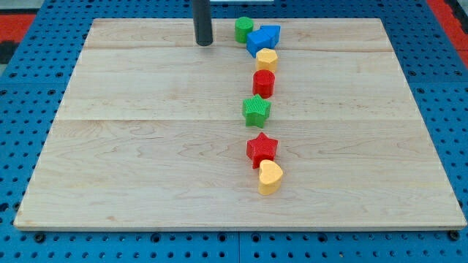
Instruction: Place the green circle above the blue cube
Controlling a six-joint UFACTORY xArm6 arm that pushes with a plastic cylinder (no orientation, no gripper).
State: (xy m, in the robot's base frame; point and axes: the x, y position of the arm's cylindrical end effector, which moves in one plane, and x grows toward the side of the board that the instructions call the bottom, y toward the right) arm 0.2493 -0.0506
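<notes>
Resting bare on the wooden board (146, 146), my tip (203, 42) seems just left of the green circle (243, 29)

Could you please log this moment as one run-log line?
my tip: left of green circle, apart | green circle: touching blue cube, upper-left | placement above: not yet done

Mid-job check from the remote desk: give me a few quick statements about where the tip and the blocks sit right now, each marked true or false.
1. My tip is to the view's left of the green circle, with a gap between them. True.
2. The green circle sits by the blue cube, at its upper left. True.
3. The green star lies at the view's bottom of the line of blocks. False: a yellow heart is lowest, just below the red star.
4. The red cylinder is on the board's left half. False: it is right of centre, below the yellow hexagon.
</notes>
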